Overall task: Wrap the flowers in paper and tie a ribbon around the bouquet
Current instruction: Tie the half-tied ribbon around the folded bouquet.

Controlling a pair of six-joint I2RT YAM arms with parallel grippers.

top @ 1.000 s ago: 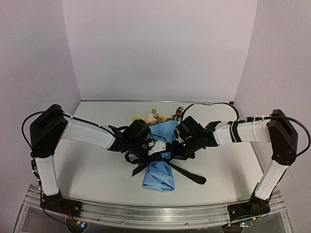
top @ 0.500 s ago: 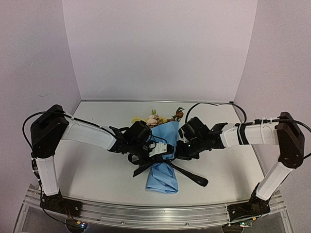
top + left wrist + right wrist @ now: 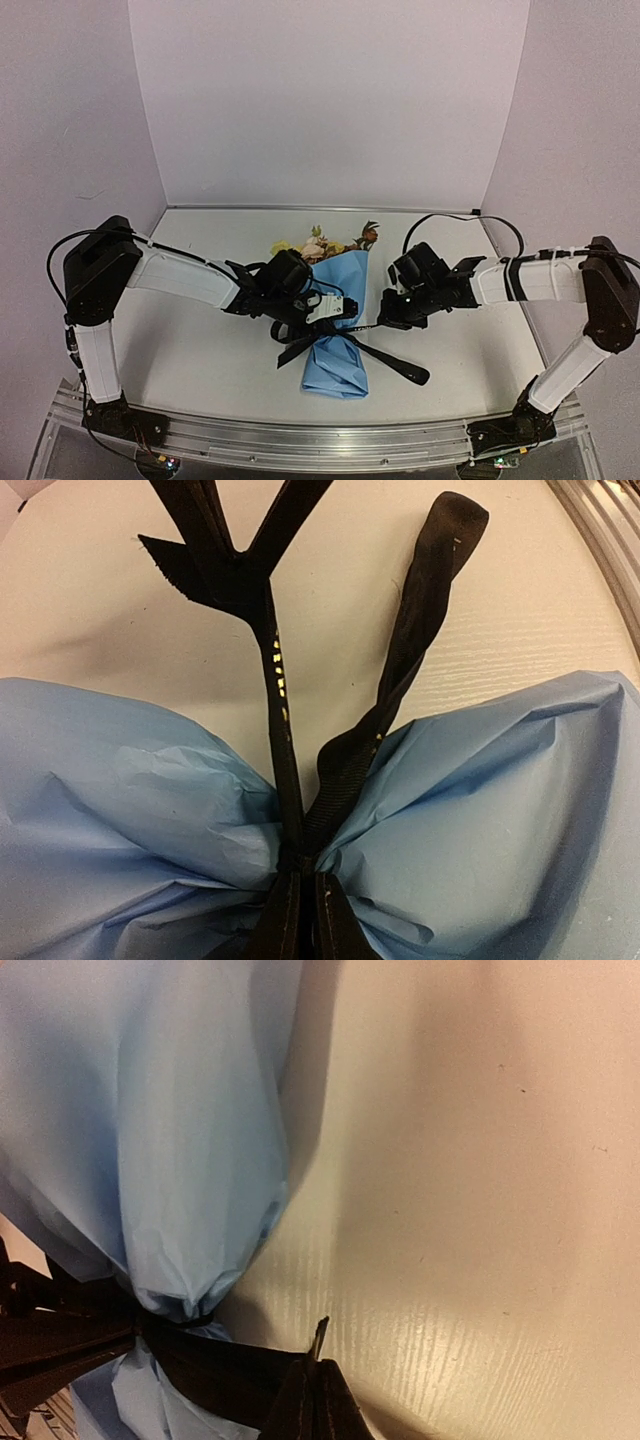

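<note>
While the bouquet (image 3: 338, 362) lies on the tabletop (image 3: 190, 350) between the two arms, its flowers (image 3: 315, 243) toward the far wall, both claws are pinched together on the ribbon (image 3: 396, 364). The left claw (image 3: 326, 308) sits right at the narrow waist, fingers closed tight on the black band where it cinches the paper (image 3: 480, 810); from its wrist view two strands run away over the blue folds. The right claw (image 3: 386, 318) is just right of the bouquet, clamped on a strand that runs straight from the waist. Both arms reach inward and low, forearms nearly level, elbows out wide. One loose tail lies on the tabletop at the near right
</note>
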